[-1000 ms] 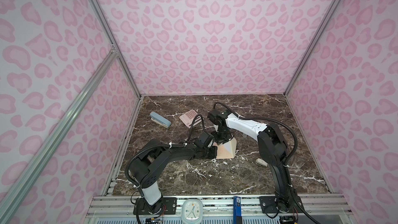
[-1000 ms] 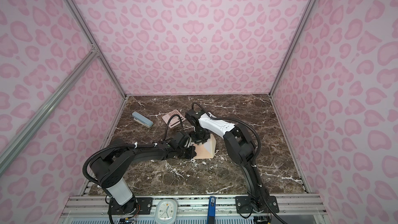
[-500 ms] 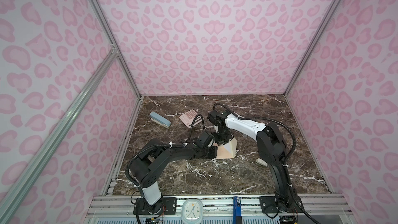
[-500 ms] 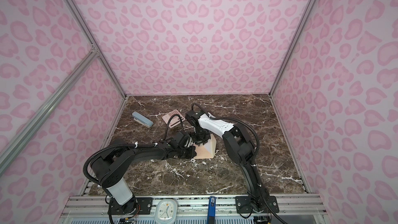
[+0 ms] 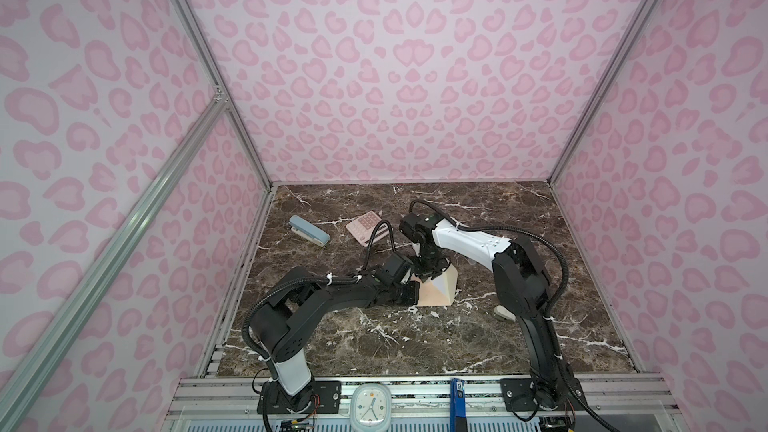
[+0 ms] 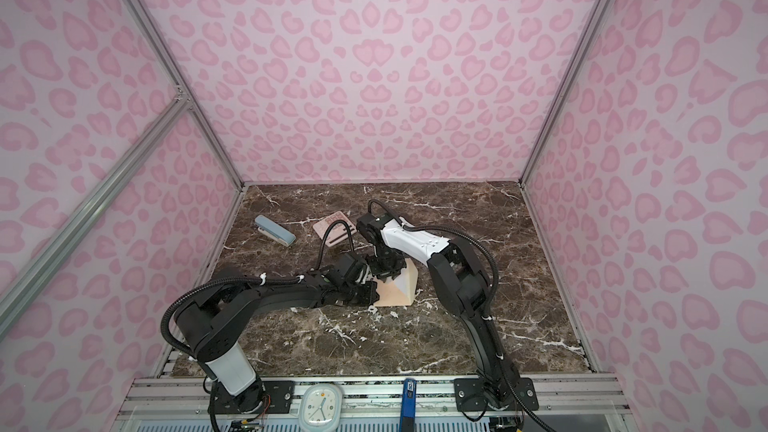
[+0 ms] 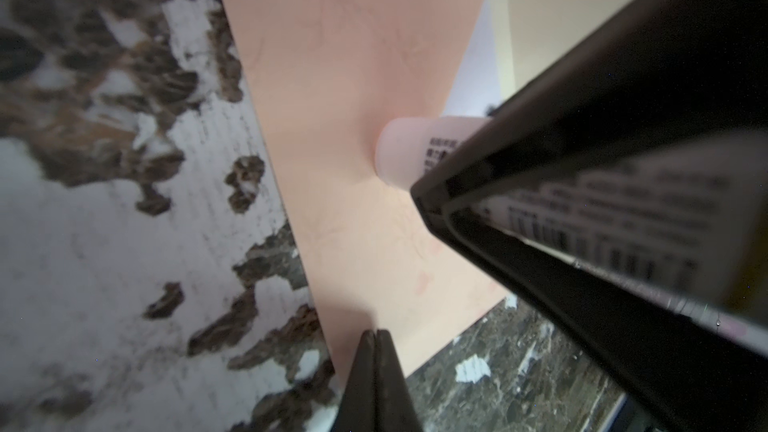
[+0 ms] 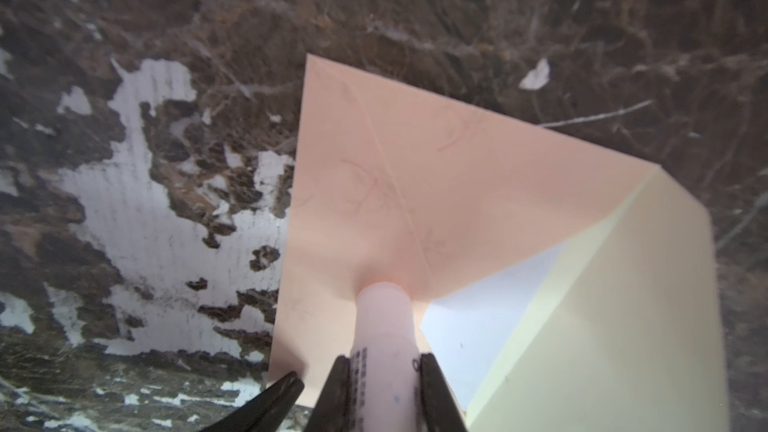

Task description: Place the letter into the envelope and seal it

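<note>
The peach envelope (image 5: 430,297) (image 6: 390,297) lies on the marble table with its cream-lined flap (image 8: 602,326) folded open. A strip of the white letter (image 8: 478,326) (image 7: 478,72) shows inside the opening. My right gripper (image 8: 384,361) (image 5: 428,274) is shut on a pale pink glue stick (image 8: 384,322) (image 7: 407,151). The stick's tip presses on the envelope's peach face near the opening. My left gripper (image 7: 376,338) (image 5: 415,297) is shut, and its tips rest on the envelope's edge (image 7: 353,76) close to a corner.
A pink calculator (image 5: 365,228) and a blue stapler (image 5: 309,231) lie at the back left of the table. A small pale cap-like object (image 5: 504,314) sits beside the right arm's base link. A clock (image 5: 370,407) stands on the front rail. Pink patterned walls enclose three sides.
</note>
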{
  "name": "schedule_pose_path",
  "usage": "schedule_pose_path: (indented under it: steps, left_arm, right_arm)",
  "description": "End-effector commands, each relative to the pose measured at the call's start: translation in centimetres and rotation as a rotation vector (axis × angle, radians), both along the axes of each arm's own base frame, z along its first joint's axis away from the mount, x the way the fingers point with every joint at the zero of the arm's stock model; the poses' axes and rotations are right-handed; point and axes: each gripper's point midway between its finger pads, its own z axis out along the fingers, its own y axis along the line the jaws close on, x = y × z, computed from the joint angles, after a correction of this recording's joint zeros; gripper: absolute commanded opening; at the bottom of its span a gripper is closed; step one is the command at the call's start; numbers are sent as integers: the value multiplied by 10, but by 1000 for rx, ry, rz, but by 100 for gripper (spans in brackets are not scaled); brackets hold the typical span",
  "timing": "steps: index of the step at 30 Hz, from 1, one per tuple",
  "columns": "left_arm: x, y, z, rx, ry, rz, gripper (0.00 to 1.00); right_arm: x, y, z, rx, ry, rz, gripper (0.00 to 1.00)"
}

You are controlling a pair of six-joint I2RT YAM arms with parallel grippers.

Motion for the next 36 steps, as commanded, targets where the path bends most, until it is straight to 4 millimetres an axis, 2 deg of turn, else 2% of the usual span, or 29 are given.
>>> schedule_pose_path:
  steps: [1, 17, 26, 36]
  left_arm:
    - [-5, 9, -10, 54, 26, 6, 4]
    - [-5, 10, -12, 59, 34, 5, 4]
    - [-5, 9, -12, 59, 38, 2, 4]
    - [-6, 8, -14, 64, 46, -1, 4]
  right_arm:
    - [-7, -23, -16, -122, 32, 15, 0]
    - [-9, -29, -20, -141, 61, 29, 0]
    - [-4, 0, 14, 38, 30, 27, 0]
    - [-4, 1, 28, 114, 38, -2, 0]
